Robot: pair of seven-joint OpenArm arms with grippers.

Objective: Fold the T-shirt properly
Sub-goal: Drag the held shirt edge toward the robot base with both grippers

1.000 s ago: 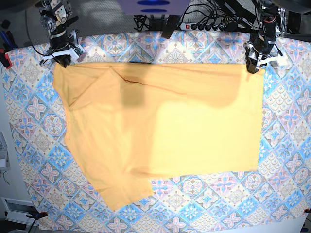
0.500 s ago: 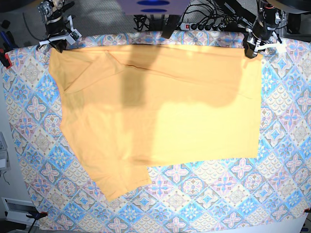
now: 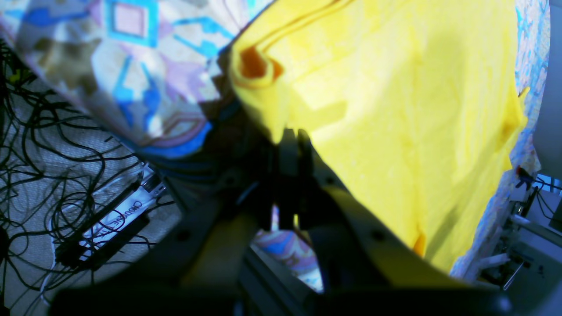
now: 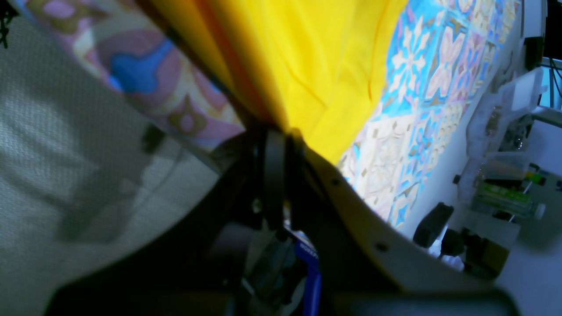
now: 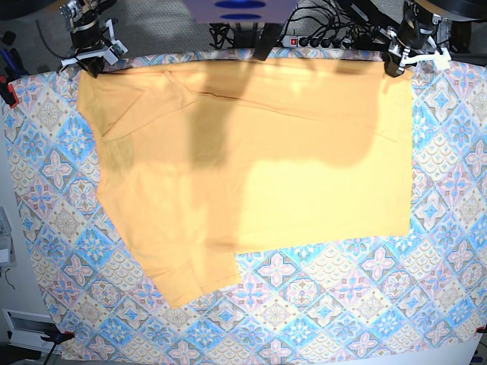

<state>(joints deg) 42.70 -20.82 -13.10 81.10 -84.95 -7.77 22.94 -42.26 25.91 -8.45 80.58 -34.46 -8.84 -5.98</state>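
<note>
The pale yellow-orange T-shirt (image 5: 251, 160) lies spread on the blue-pink patterned tablecloth (image 5: 365, 304), its top edge at the table's far edge. My left gripper (image 5: 395, 68) is shut on the shirt's far right corner; in the left wrist view the gripper (image 3: 287, 136) pinches the cloth (image 3: 395, 96). My right gripper (image 5: 90, 65) is shut on the far left corner; in the right wrist view the gripper (image 4: 281, 131) clamps the yellow cloth (image 4: 307, 66). A folded sleeve lies near the top left. No print or tag shows.
A power strip (image 5: 319, 39) and tangled black cables (image 3: 52, 145) lie behind the table's far edge. Red clamps hold the tablecloth at the left edge (image 5: 7, 93). Lab clutter stands beside the table in the right wrist view (image 4: 500, 175).
Both grippers have pulled the shirt's top corners away toward the table's far edge. The whole shirt has slid that way and its top edge is drawn straighter.
</note>
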